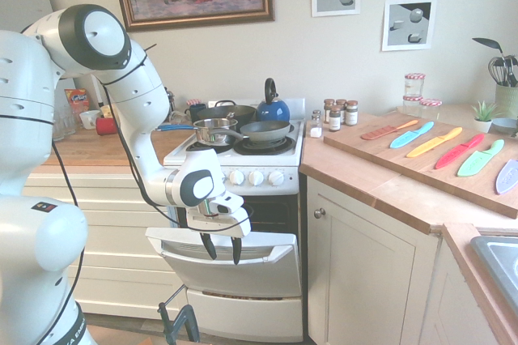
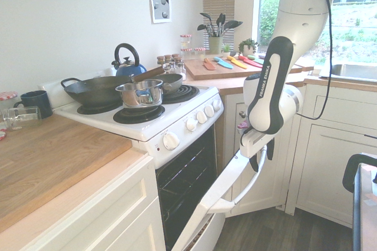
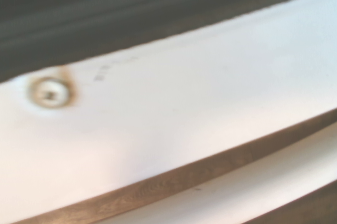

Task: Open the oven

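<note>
Showing FRANKA EMIKA lettering on white arm (image 2: 272, 95), oven door (image 2: 203, 212) ajar

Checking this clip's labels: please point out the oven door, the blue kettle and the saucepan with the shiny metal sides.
Oven door (image 1: 235, 268): first exterior view, on its white outer face.
Blue kettle (image 1: 273, 113): first exterior view, on its rounded body.
Saucepan (image 2: 140, 95): second exterior view, on its metal side.

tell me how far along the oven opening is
Started: the oven door is tipped partway down, the dark cavity showing behind it. In hand: the gripper is at the door's handle, its fingers apart. Left: the door seems to have further to drop before it lies flat.
</note>
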Controlling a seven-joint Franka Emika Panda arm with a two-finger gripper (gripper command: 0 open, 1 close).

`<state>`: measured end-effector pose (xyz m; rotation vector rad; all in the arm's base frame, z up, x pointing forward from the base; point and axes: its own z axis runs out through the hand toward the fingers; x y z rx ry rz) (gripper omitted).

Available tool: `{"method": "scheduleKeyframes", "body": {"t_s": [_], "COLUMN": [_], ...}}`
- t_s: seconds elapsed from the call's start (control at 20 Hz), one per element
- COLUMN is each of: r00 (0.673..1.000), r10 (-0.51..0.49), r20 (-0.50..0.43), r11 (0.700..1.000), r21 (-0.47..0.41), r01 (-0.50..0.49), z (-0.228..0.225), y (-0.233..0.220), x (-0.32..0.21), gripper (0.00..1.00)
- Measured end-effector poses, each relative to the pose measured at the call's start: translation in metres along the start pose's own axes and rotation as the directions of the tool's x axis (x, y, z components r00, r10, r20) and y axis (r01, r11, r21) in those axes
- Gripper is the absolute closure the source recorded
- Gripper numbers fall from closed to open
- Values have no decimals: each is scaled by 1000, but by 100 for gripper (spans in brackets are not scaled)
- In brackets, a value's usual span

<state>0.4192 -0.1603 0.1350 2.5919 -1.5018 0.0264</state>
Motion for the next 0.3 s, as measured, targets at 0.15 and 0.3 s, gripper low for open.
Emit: {"method": "scheduleKeyframes", "body": {"t_s": [0.15, 0.3], "r00": [1000, 999], "r10": [-26, -35], "r20": [1, 8], "r11": [999, 998], "r21": [28, 49], "r01": [25, 34], "z": [-25, -46], "y": [-8, -12], "x": [-6, -9], "gripper": [0, 0]}}
